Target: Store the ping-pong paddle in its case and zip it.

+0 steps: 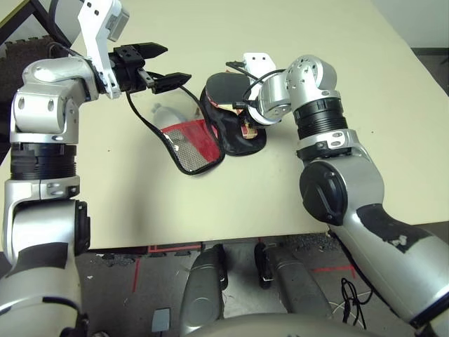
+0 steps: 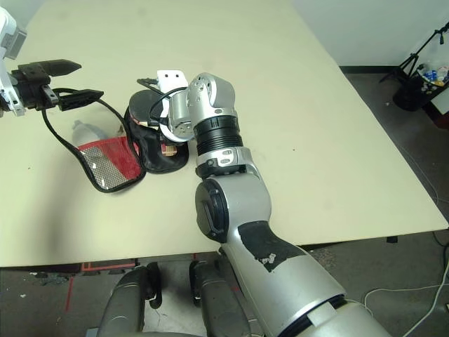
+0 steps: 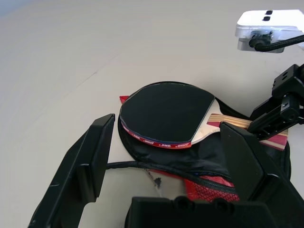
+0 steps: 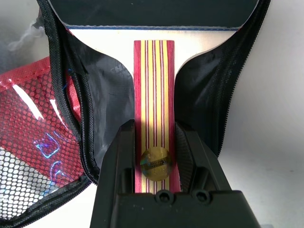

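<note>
Right gripper [image 4: 154, 142] clamped on handle of ping-pong paddle [image 3: 166, 114] | paddle lies on opened case [image 1: 231, 133], head overhanging the far edge | left gripper [image 1: 160, 64] spread wide, case flap edge lifted below its fingers | step judged: paddle to be drawn back and squared inside the zipper line before the flap is folded.

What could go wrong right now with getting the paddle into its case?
The right gripper grips the ping-pong paddle only by its handle's end, so it may twist or slip. The round face still lies partly outside the case, whose edge could snag. The left gripper stands open above the case's lifted black edge; that flap may drop.
</note>
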Robot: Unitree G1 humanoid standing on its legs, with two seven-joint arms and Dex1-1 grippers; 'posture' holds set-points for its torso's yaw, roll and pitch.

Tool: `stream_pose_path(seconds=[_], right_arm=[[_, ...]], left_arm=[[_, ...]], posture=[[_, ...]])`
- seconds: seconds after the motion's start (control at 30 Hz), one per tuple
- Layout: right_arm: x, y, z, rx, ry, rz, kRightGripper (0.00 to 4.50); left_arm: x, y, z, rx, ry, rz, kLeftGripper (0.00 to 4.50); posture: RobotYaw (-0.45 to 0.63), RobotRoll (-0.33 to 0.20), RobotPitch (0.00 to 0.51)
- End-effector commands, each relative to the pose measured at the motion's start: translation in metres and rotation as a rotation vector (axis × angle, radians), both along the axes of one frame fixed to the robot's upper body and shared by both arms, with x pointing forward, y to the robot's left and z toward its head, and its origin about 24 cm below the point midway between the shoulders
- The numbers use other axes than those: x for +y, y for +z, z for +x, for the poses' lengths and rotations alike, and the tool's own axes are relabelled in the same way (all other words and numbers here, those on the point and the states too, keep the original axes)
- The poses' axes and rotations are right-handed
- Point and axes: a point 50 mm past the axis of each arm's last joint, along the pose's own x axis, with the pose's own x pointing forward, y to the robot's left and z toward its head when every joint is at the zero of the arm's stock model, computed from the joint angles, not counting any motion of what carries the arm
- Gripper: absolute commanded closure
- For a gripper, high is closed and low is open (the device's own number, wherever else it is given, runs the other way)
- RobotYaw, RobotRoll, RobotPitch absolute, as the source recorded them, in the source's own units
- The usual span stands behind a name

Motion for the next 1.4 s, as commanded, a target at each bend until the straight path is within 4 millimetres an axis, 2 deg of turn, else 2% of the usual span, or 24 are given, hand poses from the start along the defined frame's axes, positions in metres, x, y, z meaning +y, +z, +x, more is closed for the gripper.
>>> stream_pose_path(seconds=[0.03,0.07,0.27,0.33,0.37,0.47,0.57,0.7,0.8,0.9,1.03,1.17,1.3,1.4], right_arm=[[0.035,0.001,-0.014,-0.005,0.106,0.033,2.93],[0.036,0.002,-0.014,-0.004,0.112,0.037,2.54],[0.039,0.006,-0.016,-0.009,0.138,0.062,0.81],[0.035,0.013,-0.013,-0.044,0.134,0.085,0.19],[0.032,0.018,-0.011,-0.076,0.135,0.101,0.05],[0.011,0.031,0.001,-0.202,0.125,0.147,0.05],[-0.018,0.033,0.012,-0.298,0.099,0.205,0.05],[-0.072,0.033,0.024,-0.500,0.040,0.254,0.05],[-0.102,0.026,0.023,-0.577,0.041,0.221,0.05],[-0.120,0.019,0.022,-0.590,-0.004,0.257,0.05],[-0.146,0.004,0.022,-0.622,-0.088,0.210,0.05],[-0.151,-0.001,0.018,-0.648,-0.073,0.202,0.05],[-0.161,-0.003,0.017,-0.675,-0.070,0.175,0.05],[-0.164,-0.003,0.016,-0.667,-0.076,0.173,0.05]], left_arm=[[0.003,0.000,-0.004,-0.001,0.009,0.007,0.00],[0.003,0.000,-0.003,-0.001,0.008,0.007,0.00],[0.002,0.001,-0.002,-0.006,0.009,0.005,0.00],[0.002,0.003,-0.002,-0.016,0.011,0.001,0.00],[0.002,0.004,-0.001,-0.023,0.014,-0.001,0.00],[0.008,0.013,0.001,-0.086,0.065,-0.021,0.00],[0.022,0.027,0.007,-0.176,0.171,-0.065,0.00],[0.054,0.040,0.012,-0.260,0.353,-0.123,0.00],[0.080,0.038,0.013,-0.271,0.475,-0.149,0.00],[0.102,0.026,0.012,-0.248,0.571,-0.162,0.00],[0.130,-0.001,0.006,-0.206,0.708,-0.164,0.00],[0.148,-0.024,-0.003,-0.146,0.784,-0.160,0.00],[0.151,-0.047,-0.008,-0.040,0.768,-0.158,0.00],[0.136,-0.054,-0.004,0.028,0.649,-0.141,0.00]], posture=[[-0.04,0.000,0.220],[-0.04,0.000,0.219],[-0.05,0.000,0.216],[-0.05,0.000,0.209],[-0.04,0.000,0.208],[-0.04,0.000,0.202],[-0.04,0.000,0.198],[-0.05,0.000,0.193],[-0.05,0.000,0.195],[-0.06,0.000,0.197],[-0.06,0.000,0.203],[-0.06,0.000,0.209],[-0.06,0.000,0.214],[-0.06,0.000,0.221]])
